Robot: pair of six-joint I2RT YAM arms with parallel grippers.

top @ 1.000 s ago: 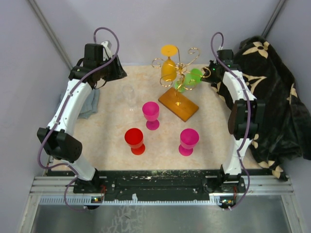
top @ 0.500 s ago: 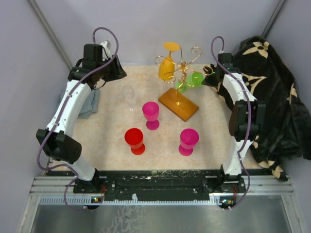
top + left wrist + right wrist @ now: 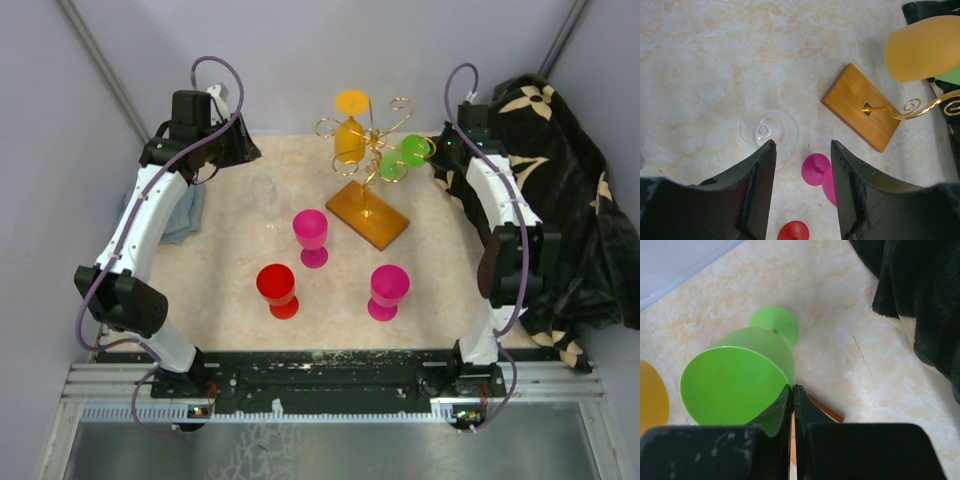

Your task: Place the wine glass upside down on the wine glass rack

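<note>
Jaws of the right gripper [image 3: 792, 387] are pressed together on the rim of a translucent green wine glass [image 3: 735, 380], which hangs tilted in the air, mouth toward the wrist camera and foot away. The left gripper [image 3: 802, 172] stands half parted and holds nothing. Nearest the arm bases, an upright red goblet [image 3: 277, 288] and a magenta goblet [image 3: 388, 290] stand on the mottled beige tabletop [image 3: 230, 300]. Beyond them are a second magenta goblet [image 3: 311, 235] and a clear wine glass [image 3: 265, 198] below the left gripper; these four look unhandled. Farther back is the gold wire wine glass rack on its flat amber-brown base [image 3: 385, 225], where an orange wine glass [image 3: 349, 138] already hangs foot-up. The green glass is at the rack's right scrolls; whether its stem sits in one I cannot tell, so I judge it not yet hung. Curled wires and the orange glass crowd that approach. A dark cloth with pale flowers [image 3: 570, 200] lies heaped beside the right arm.
</note>
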